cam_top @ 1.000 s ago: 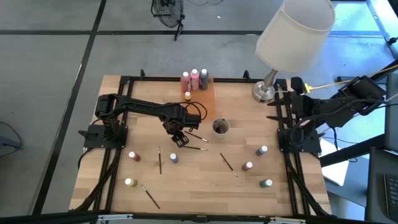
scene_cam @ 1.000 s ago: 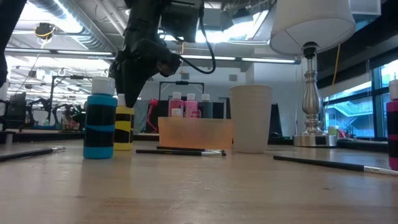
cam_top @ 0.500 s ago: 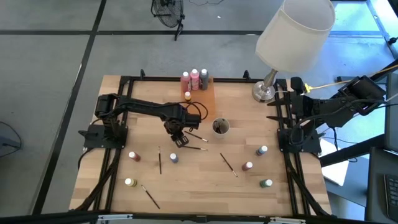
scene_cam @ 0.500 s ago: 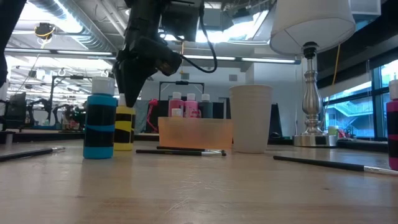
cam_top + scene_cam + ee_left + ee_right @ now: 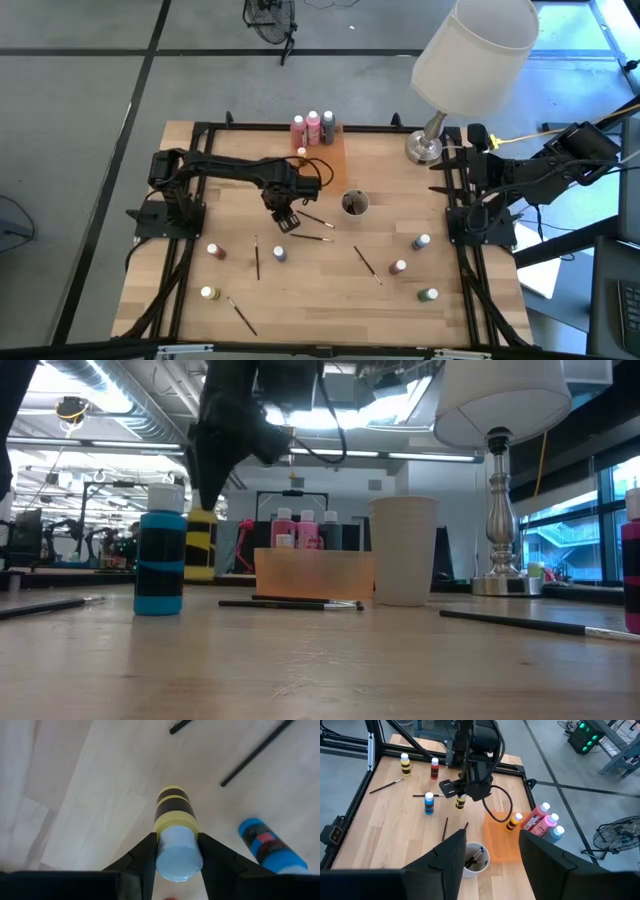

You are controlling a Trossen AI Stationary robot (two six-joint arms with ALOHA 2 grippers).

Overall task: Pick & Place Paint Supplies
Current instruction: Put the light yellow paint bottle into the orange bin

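Pale wooden table [image 5: 330, 290] framed by black rails; orange tray [image 5: 325, 160] at far middle edge, pink and grey bottles standing at tray's far end; round cup [image 5: 354, 204] just beside tray; silver lamp base [image 5: 424, 148] at far right corner; blue bottle [image 5: 279, 254] upright near middle; red bottle [image 5: 214, 250] and yellow bottle [image 5: 207, 294] toward left side; three more bottles [image 5: 398, 267] clustered toward right side; dark brushes [image 5: 366, 264] scattered flat between bottles.
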